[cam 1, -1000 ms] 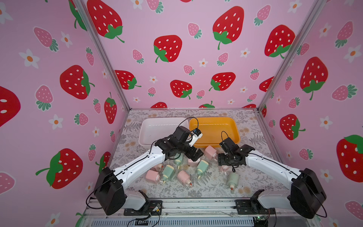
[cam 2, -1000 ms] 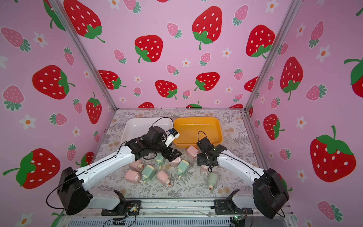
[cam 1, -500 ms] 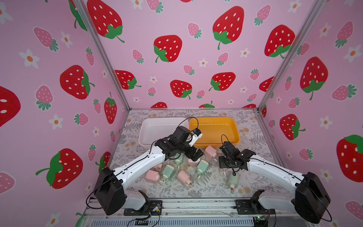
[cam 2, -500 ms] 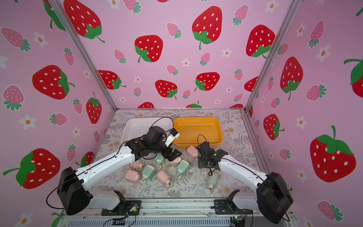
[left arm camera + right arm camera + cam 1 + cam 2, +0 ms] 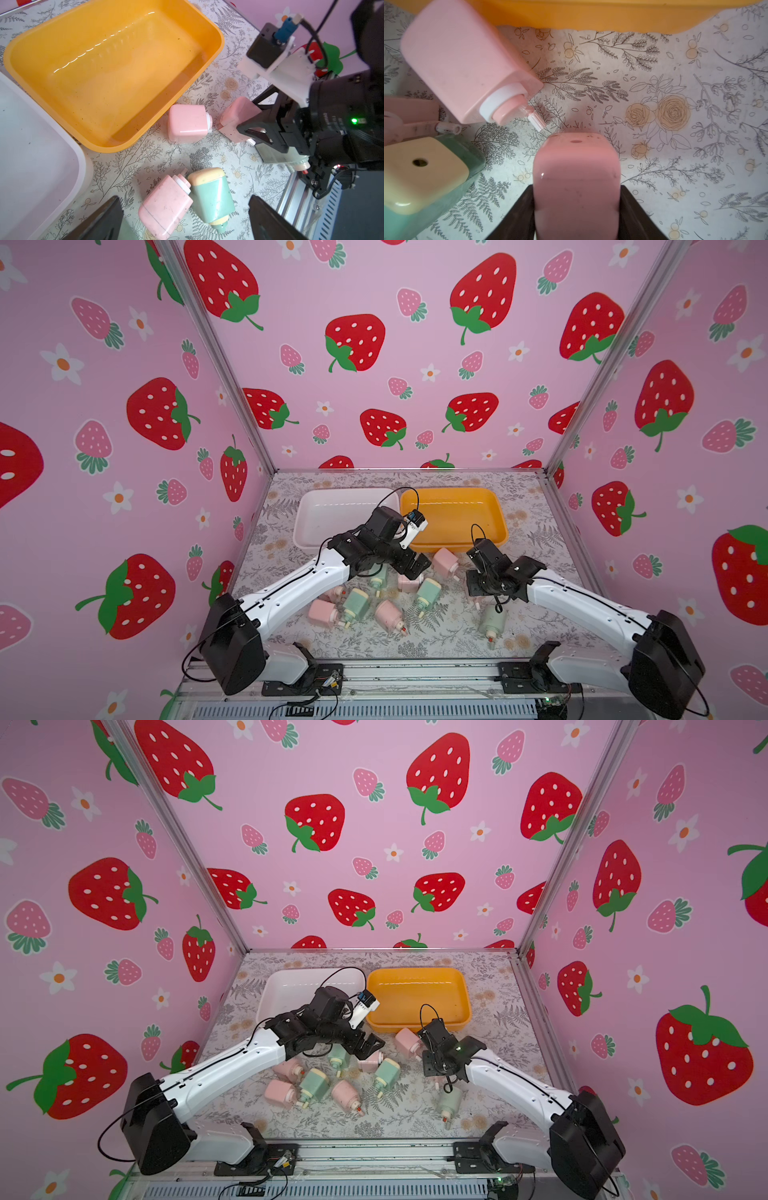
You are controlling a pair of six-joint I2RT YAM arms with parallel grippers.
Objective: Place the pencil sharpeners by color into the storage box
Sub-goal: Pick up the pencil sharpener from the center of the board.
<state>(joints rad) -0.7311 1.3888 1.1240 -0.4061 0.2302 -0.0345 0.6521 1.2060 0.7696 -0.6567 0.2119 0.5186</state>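
Two right fingers [image 5: 517, 214] clamp a pale pink boxy plastic pencil sharpener [image 5: 576, 182] at lower centre of the right wrist frame, left fingers [image 5: 104, 220] spread empty; lifting may slip the smooth rounded body or snag the neighbouring pink sharpener's white crank knob [image 5: 536, 122] just beside it.

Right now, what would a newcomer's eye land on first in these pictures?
Pink strawberry-print walls surround the cell. At the back of the floral table sit a white tray and an orange tray side by side, with pink and mint sharpeners scattered in front. Just before the orange tray, the right tool grips a pink sharpener.
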